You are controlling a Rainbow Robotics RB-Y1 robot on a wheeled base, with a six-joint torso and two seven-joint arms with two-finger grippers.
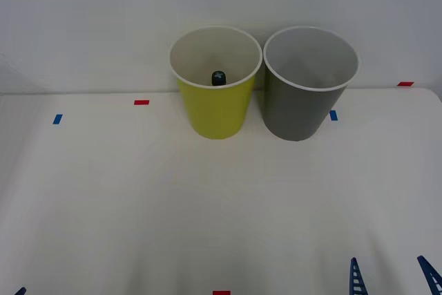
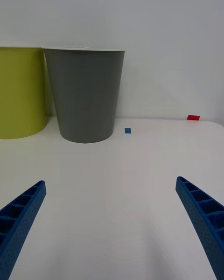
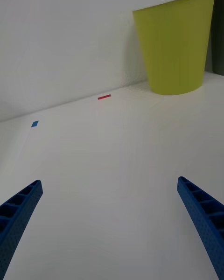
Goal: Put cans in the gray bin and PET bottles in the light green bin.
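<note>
The bottle (image 1: 218, 77) stands inside the green bin (image 1: 215, 112), its black cap showing, with the gray bin (image 1: 300, 112) just beside it at the back of the white table (image 1: 138, 205), while the left gripper (image 3: 112, 224) and right gripper (image 2: 112, 224) wait near the front edge, fingers spread wide and holding nothing.

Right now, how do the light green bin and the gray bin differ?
The light green bin stands on the robot's left of the pair; the gray bin on its right. The light green bin holds a bottle, its black cap showing; the gray bin's visible inside is bare. Both are tall, tapered, upright, white inside.
</note>
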